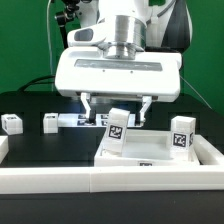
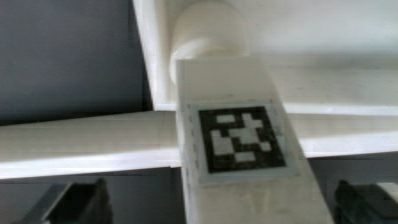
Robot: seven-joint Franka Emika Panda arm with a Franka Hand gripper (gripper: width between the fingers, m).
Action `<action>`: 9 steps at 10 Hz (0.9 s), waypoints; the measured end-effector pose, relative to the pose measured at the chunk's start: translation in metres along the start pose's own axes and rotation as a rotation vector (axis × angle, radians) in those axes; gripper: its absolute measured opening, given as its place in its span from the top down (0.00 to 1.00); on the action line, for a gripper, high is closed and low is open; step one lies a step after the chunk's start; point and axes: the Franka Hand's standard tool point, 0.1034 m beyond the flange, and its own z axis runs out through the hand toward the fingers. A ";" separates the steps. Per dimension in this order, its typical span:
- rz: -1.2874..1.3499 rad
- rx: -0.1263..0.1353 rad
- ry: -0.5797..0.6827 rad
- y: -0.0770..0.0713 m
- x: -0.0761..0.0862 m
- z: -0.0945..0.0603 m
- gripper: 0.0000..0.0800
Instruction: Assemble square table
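The white plastic square tray-like tabletop (image 1: 130,155) with its raised rim lies flat just below the pincer (image 1: 120,115). In the wrist view the long border rail shows as a broad white bar crossing behind the leg. A short white plastic peg leg (image 1: 117,128) stands on the tabletop, slightly tilted, with a black-and-white square tag on the face turned toward the exterior camera. The wrist view shows the same leg (image 2: 237,140) running straight up the middle with its tag sharp and close.

The pincer (image 2: 222,205) is spread apart and grips nothing. One dark finger (image 2: 71,200) stands on each side of the leg, with a clear gap to it on both sides, so the leg sits between the fingers with its top reaching up past their tips, without touching them.

A second white tagged peg leg (image 1: 181,135) stands on the tabletop off to the exterior view's right of the pincer, outside its fingers. Two more small white tagged pegs (image 1: 12,123) (image 1: 50,122) rest on the black table well off to the exterior view's left of the pincer. The long white border rail (image 1: 60,180) runs along the front, nearer the exterior camera than the pincer.
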 end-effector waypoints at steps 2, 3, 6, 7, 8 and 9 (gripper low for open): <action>0.004 0.000 -0.002 0.002 0.001 -0.001 0.19; 0.006 0.004 -0.004 0.001 0.004 -0.004 0.19; 0.017 0.017 -0.025 0.001 0.015 -0.013 0.19; 0.018 0.022 -0.053 0.000 0.012 -0.011 0.19; 0.018 0.023 -0.063 -0.001 0.011 -0.010 0.19; 0.024 0.039 -0.155 -0.003 0.003 -0.008 0.19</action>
